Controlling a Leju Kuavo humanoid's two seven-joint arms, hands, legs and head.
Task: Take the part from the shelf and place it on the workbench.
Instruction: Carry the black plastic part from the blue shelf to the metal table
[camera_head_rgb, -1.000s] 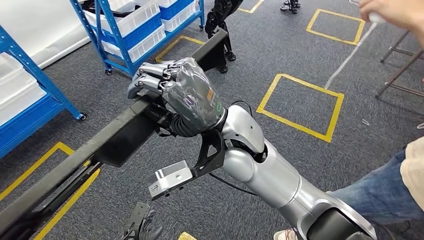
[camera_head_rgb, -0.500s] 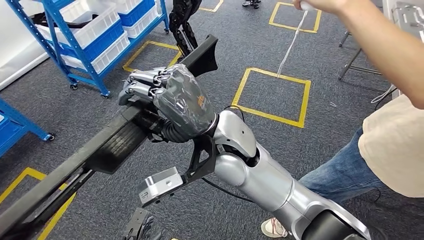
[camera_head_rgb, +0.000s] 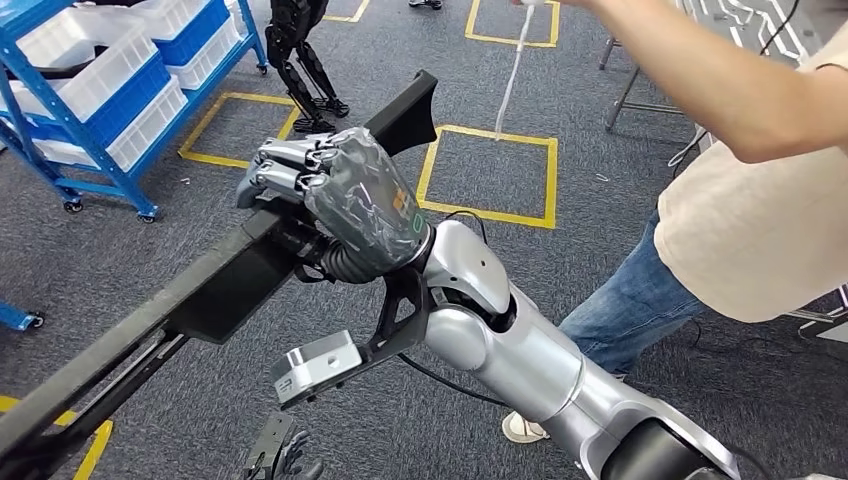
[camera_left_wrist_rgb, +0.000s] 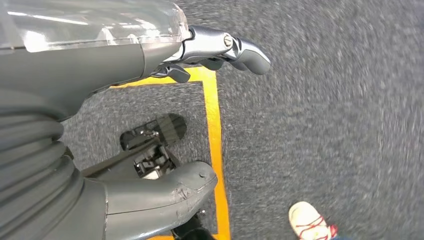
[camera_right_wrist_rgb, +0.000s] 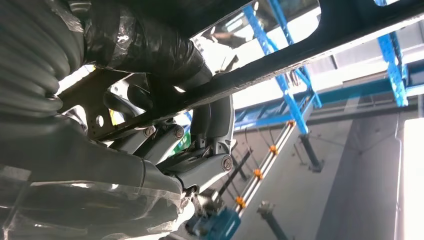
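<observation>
The part is a long black bar (camera_head_rgb: 215, 285) that runs from the lower left of the head view up to a flared end near the middle top. My right hand (camera_head_rgb: 340, 205) grips it from above near its middle, fingers wrapped over its edge. In the right wrist view the bar (camera_right_wrist_rgb: 310, 50) crosses over the curled fingers (camera_right_wrist_rgb: 210, 160) of the same hand. My left hand (camera_left_wrist_rgb: 75, 65) hangs low over the grey carpet with thumb and fingers apart and nothing in it; its dark fingers (camera_head_rgb: 280, 458) peek in at the bottom edge of the head view.
A person (camera_head_rgb: 760, 200) stands close on my right, arm stretched over the scene, holding a white cord (camera_head_rgb: 515, 65); their shoe (camera_left_wrist_rgb: 310, 222) is near my left hand. A blue shelf with white bins (camera_head_rgb: 90, 80) stands at the left. Yellow tape squares (camera_head_rgb: 490, 175) mark the carpet.
The whole picture has shifted: the camera turned right, so the shelves slid left and the person fills more of the right side. My right hand keeps its grip on the bar.
</observation>
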